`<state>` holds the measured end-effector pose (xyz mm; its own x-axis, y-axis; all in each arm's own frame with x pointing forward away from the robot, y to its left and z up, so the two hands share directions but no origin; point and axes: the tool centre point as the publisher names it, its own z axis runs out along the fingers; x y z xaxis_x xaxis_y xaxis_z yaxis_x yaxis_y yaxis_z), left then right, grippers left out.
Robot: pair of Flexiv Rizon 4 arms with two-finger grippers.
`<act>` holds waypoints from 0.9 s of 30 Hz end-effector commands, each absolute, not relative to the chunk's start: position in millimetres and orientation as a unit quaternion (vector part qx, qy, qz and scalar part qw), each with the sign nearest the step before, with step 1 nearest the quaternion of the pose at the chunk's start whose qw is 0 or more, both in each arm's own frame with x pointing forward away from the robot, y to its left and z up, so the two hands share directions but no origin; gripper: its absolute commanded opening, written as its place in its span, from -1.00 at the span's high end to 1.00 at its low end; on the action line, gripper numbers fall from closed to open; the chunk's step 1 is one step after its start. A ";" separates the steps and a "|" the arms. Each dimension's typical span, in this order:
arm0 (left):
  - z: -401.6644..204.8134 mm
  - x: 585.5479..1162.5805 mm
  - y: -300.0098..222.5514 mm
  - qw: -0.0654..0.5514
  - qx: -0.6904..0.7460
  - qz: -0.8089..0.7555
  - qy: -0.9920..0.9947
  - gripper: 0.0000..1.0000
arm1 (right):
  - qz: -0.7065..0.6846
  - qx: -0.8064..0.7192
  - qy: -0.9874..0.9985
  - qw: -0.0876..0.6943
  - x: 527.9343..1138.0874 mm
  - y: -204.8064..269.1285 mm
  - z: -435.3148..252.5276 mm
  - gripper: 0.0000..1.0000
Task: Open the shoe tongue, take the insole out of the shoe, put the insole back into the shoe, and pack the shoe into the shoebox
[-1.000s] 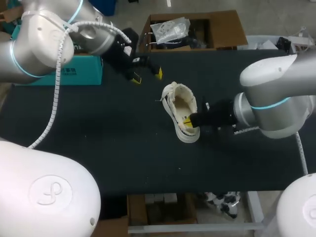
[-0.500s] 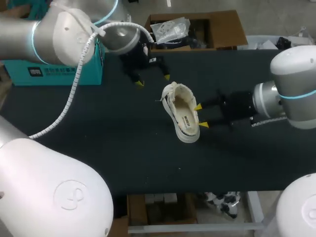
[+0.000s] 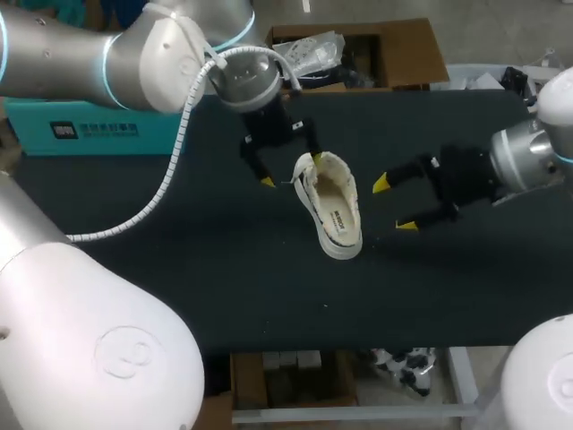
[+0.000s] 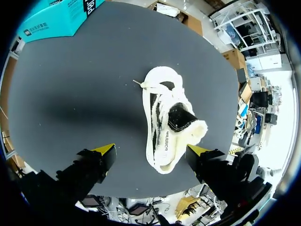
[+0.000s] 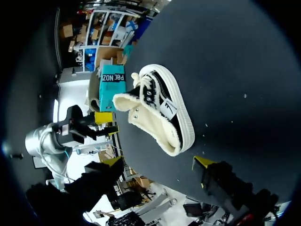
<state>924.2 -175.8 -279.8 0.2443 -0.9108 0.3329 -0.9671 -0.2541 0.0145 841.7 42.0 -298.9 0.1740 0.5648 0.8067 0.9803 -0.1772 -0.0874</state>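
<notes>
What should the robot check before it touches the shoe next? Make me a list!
1. White lace-up shoe rests on the black table: ok.
2. Left pincer open, above one end of the shoe: ok.
3. Right pincer open, beside the shoe and apart from it: ok.
4. Pale insole lies inside the shoe: ok.
5. Teal cardboard shoebox open for packing: cannot tell.
</notes>
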 end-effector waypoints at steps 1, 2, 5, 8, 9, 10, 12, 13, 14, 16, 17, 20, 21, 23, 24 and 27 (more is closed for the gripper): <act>-293.3 926.2 -182.7 0.117 0.775 0.130 -0.608 -1.00 | -0.303 -0.688 -0.580 0.314 838.8 8.5 -276.6 -1.00; -293.1 924.6 -183.9 0.119 0.774 0.130 -0.608 -1.00 | -0.307 -0.679 -0.590 0.312 838.3 3.9 -275.0 -1.00; -295.0 921.8 -189.4 0.112 0.772 0.125 -0.614 -1.00 | -0.295 -0.650 -0.631 0.304 836.3 -4.9 -270.5 -1.00; -301.2 922.6 -194.9 0.107 0.773 0.115 -0.614 -1.00 | -0.277 -0.622 -0.672 0.291 834.7 -10.2 -268.6 -1.00; -304.0 923.3 -196.6 0.107 0.774 0.109 -0.615 -1.00 | -0.272 -0.610 -0.687 0.286 834.1 -12.5 -268.8 -1.00; -306.9 924.4 -198.2 0.113 0.775 0.104 -0.613 -1.00 | -0.269 -0.603 -0.696 0.282 833.2 -14.2 -269.0 -1.00; -312.9 927.0 -202.0 0.112 0.781 0.091 -0.607 -1.00 | -0.266 -0.593 -0.711 0.266 830.0 -15.1 -269.3 -1.00; -315.1 927.7 -203.4 0.111 0.784 0.088 -0.605 -1.00 | -0.267 -0.583 -0.723 0.258 826.5 -16.4 -269.4 -1.00; -317.3 928.7 -204.7 0.112 0.785 0.085 -0.603 -1.00 | -0.265 -0.578 -0.730 0.248 823.8 -16.9 -269.5 -1.00; -320.7 930.4 -206.5 0.109 0.788 0.080 -0.600 -0.55 | -0.260 -0.565 -0.748 0.230 817.8 -17.3 -270.9 -1.00; -322.6 931.3 -207.2 0.111 0.789 0.078 -0.599 -0.45 | -0.258 -0.560 -0.755 0.223 814.9 -17.5 -271.6 -1.00; -327.6 933.6 -209.5 0.114 0.791 0.070 -0.597 -0.53 | -0.247 -0.545 -0.773 0.211 807.7 -16.3 -273.3 -1.00; -329.2 934.3 -211.0 0.115 0.791 0.068 -0.597 -0.52 | -0.247 -0.543 -0.775 0.210 805.8 -16.2 -273.9 -1.00; -331.5 934.7 -213.8 0.119 0.789 0.064 -0.599 -0.32 | -0.248 -0.538 -0.778 0.208 802.5 -19.7 -274.5 -1.00; -332.9 935.0 -215.2 0.119 0.790 0.062 -0.599 -0.28 | -0.248 -0.537 -0.779 0.208 801.3 -21.3 -274.8 -1.00; -336.0 934.7 -219.7 0.117 0.789 0.054 -0.601 -0.15 | -0.243 -0.533 -0.784 0.206 799.3 -23.8 -275.9 -1.00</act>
<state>929.5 -212.3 -331.9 0.2729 -0.9301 0.2459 -0.9610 -0.2518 0.1145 805.5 -21.1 -277.3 -0.3438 0.7320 0.5882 0.9361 0.3167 0.1530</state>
